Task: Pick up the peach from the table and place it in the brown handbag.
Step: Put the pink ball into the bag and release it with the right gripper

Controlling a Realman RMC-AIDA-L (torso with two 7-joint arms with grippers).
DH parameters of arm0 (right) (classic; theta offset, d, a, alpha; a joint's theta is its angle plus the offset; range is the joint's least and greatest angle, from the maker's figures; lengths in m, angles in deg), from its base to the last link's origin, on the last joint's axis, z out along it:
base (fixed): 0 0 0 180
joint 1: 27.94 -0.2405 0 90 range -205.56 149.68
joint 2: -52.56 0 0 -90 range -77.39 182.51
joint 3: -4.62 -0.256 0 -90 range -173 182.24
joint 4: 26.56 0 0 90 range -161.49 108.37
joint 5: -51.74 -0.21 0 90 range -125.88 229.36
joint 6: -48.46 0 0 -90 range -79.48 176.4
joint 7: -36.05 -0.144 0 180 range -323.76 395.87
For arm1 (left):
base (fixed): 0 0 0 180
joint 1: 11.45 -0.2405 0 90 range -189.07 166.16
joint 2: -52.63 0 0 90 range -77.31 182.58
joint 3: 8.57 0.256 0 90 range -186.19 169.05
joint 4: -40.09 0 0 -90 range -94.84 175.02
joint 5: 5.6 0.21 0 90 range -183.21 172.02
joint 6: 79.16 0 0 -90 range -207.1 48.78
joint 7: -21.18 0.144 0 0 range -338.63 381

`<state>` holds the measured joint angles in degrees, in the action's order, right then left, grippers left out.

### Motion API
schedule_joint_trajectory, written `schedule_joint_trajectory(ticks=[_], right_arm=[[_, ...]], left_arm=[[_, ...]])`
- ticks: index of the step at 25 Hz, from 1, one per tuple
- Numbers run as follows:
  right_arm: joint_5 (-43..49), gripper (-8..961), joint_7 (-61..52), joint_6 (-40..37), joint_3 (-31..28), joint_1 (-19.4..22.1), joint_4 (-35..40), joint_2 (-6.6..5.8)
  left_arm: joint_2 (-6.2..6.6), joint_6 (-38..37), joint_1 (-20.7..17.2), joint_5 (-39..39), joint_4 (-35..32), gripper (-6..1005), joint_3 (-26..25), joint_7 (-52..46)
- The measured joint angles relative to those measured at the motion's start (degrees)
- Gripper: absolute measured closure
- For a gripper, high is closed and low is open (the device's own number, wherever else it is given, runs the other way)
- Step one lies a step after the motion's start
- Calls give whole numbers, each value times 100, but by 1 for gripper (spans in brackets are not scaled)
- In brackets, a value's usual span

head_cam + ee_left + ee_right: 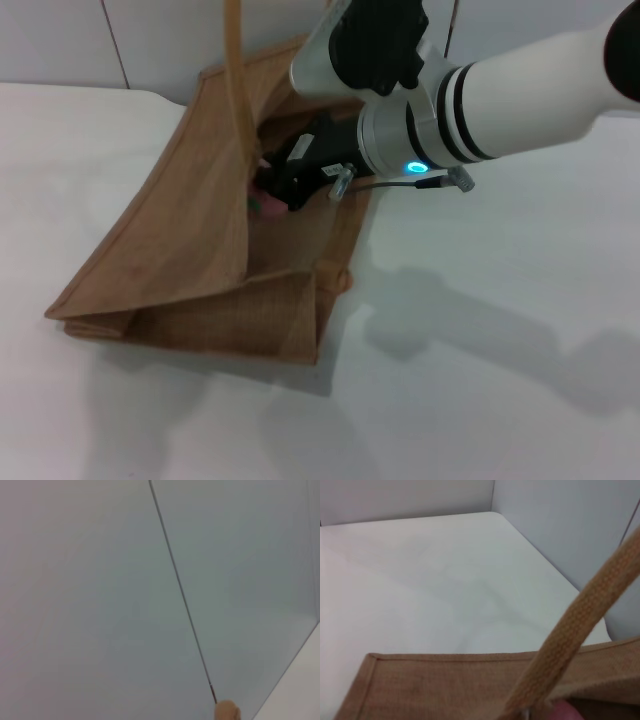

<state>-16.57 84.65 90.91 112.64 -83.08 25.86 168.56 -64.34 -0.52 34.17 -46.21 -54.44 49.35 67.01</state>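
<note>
The brown handbag (pixel 190 230) lies slumped on the white table (pixel 480 380), its mouth held up by one handle (pixel 233 70) that rises out of the top of the head view. My right gripper (pixel 275 190) reaches in from the right and sits inside the bag's mouth, shut on the peach (pixel 267 205), which shows only as slivers of pink past the black fingers. In the right wrist view the bag's trimmed edge (pixel 445 685) and the handle strap (pixel 570 635) are close by, with a bit of the pink peach (pixel 565 712) just behind them. My left gripper is out of view.
The left wrist view faces a pale wall with a thin seam, and a tan tip of strap (pixel 227 712) shows at its edge. The table (pixel 420 580) runs back to a wall corner behind the bag. The right arm's shadow falls on the tabletop to the bag's right.
</note>
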Motion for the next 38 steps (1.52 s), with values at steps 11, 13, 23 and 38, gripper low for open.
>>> schedule_joint_trajectory(ticks=[11,13,23,38], right_arm=[[-9,816,127,-262,121,-20,-164,8],[-81,811,149,-280,127,-53,-227,10],[-505,755,295,-281,189,-280,-632,10],[-469,126,277,-336,72,-266,-665,-38]], left_arm=[[-1,-55,-4,0,-13,877,219,-78],[-1,-69,-7,1,-13,877,249,-88],[16,-128,-45,1,-79,877,247,-159],[38,-212,-224,70,-84,877,163,-162]])
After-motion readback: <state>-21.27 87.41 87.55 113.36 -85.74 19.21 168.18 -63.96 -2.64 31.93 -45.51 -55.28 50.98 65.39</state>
